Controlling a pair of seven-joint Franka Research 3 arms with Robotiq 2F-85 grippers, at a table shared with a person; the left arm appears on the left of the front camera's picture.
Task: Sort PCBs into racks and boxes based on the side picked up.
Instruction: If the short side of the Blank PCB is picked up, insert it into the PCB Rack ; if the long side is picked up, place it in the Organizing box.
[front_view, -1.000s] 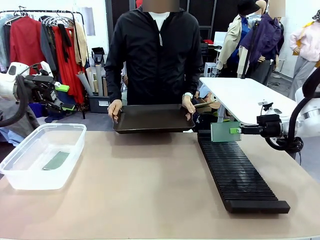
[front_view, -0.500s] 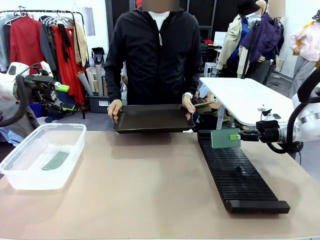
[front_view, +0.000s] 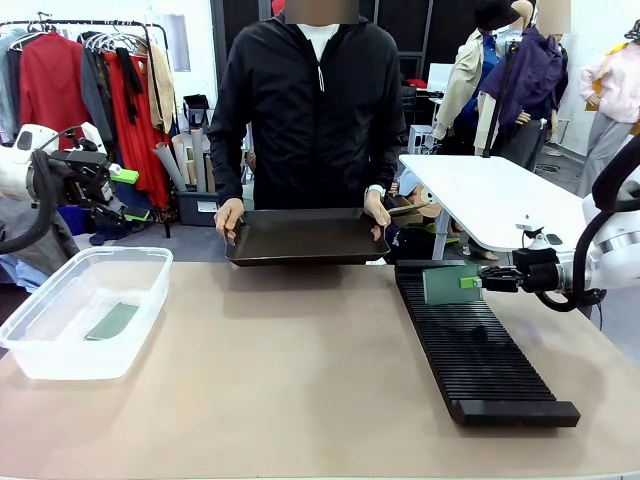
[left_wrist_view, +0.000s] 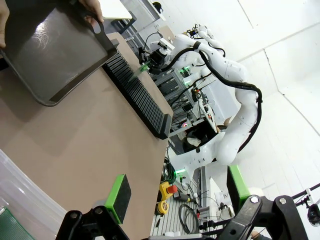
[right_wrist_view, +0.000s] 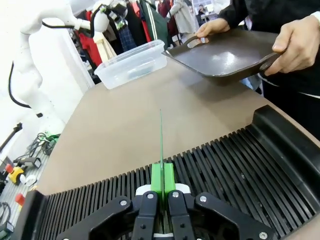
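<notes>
Right gripper (right_wrist_view: 161, 186) clamped on our upright PCB (front_view: 449, 283) over the far end of the rack (front_view: 480, 345): thin, stiff, light, best pinched by its edge.

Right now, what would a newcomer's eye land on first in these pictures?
Probably the thin green circuit board pinched upright in the right gripper, at the far end of the long black slotted rack. Next, the person at the far side holding a shallow black tray, and the clear plastic tub on the left with another green board inside.
</notes>
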